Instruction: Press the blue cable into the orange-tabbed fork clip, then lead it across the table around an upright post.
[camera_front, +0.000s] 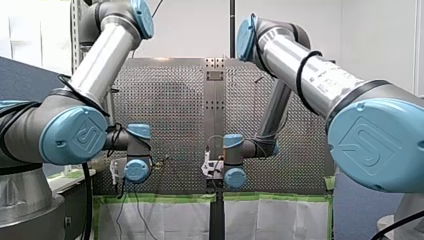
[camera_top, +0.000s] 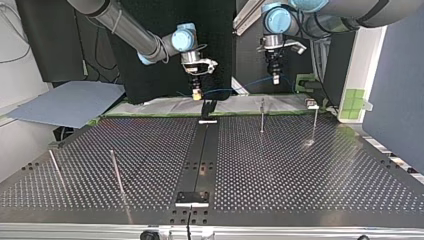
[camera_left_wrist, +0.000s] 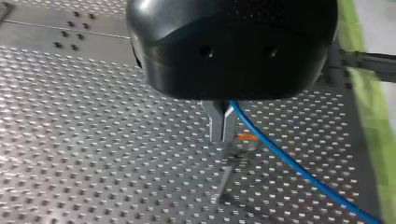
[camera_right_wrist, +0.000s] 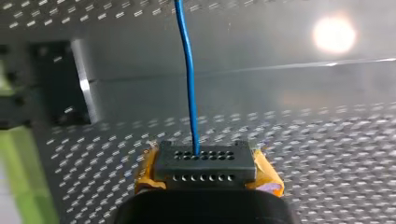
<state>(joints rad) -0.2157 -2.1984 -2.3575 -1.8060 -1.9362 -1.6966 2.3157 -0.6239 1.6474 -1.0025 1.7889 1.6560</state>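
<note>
Held the thin blue cable (camera_top: 235, 90) in the air, strung between both grippers by the far edge of the perforated metal bench (camera_top: 150, 160) in the top view. Clenched the metal fingers (camera_left_wrist: 215, 121) of the left gripper (camera_left_wrist: 223, 135) on the cable, its free length trailing away low over the bench. Grasped the cable likewise in the right gripper (camera_right_wrist: 205, 161), yellow pads (camera_right_wrist: 268, 178) flanking a black perforated block (camera_right_wrist: 205, 169), with the cable running straight ahead from it. Hovered the left fingers just above the small orange-tabbed fork clip (camera_left_wrist: 246, 138), blurred, with the cable passing just beside the tab; could not tell whether touching. Saw a thin upright metal post (camera_top: 262, 116) on the bench near the left gripper in the top view, apart from the cable.
</note>
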